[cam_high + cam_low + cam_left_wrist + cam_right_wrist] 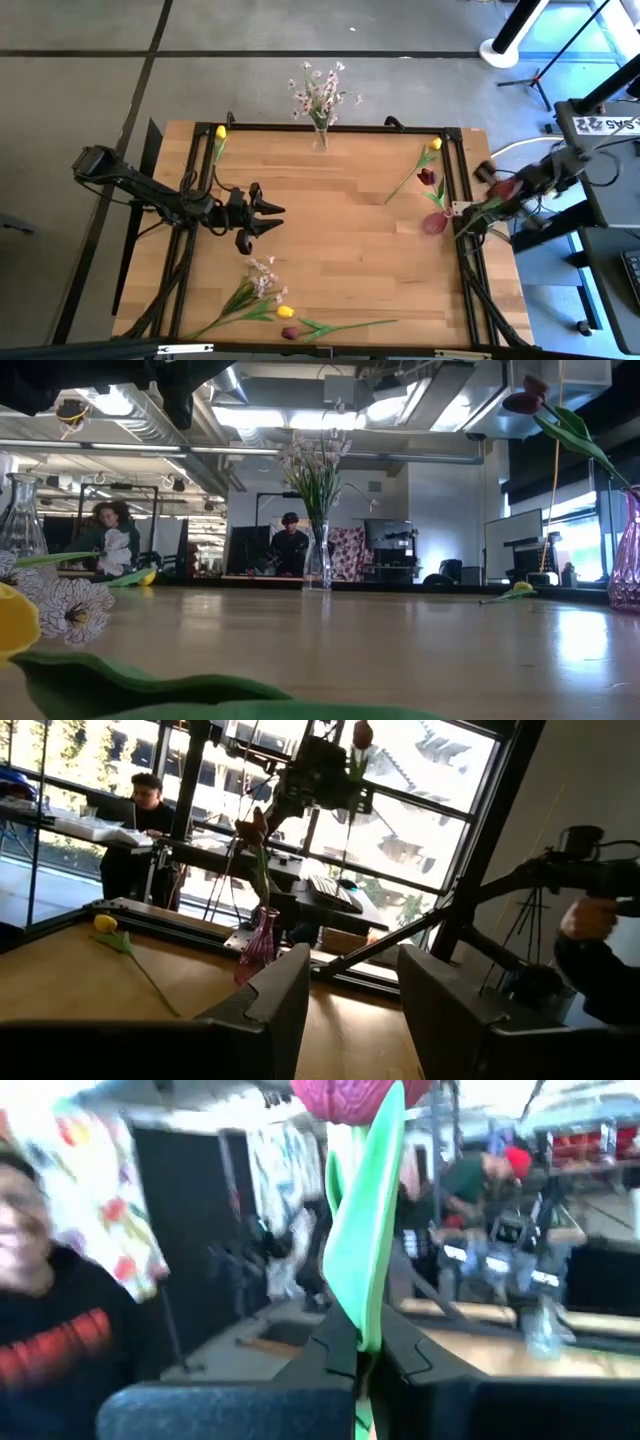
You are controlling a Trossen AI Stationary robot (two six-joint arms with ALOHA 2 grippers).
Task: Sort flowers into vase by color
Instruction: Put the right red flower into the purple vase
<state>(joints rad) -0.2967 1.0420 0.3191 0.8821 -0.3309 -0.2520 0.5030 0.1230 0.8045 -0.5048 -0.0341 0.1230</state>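
Note:
My right gripper (488,207) hangs over the table's right rail, shut on a maroon tulip (505,188), whose bloom (350,1095) stands above the fingers. Just left of it, a purple vase (435,222) holds another maroon tulip (427,178). A clear vase (320,135) at the far edge holds pink-white blossoms (315,465). A yellow tulip (435,145) lies flat at the far right and another (221,132) is at the far left. A blossom spray (262,280), a yellow tulip (286,312) and a maroon tulip (289,333) lie near the front edge. My left gripper (270,215) waits open at mid-left. My right gripper pinches the maroon tulip's green stem and leaf (362,1320) between its two fingers, some way below the bloom. The fingers lie across the stem. The flower is lifted clear, and its lower stem (472,230) trails down toward the table's right rail.
A black rail frame (330,128) runs around the wooden top. Another clear vase (20,510) shows at the far left. People sit at desks beyond the table, and a person's hand (585,915) shows at the right. The middle of the table is bare wood (340,230).

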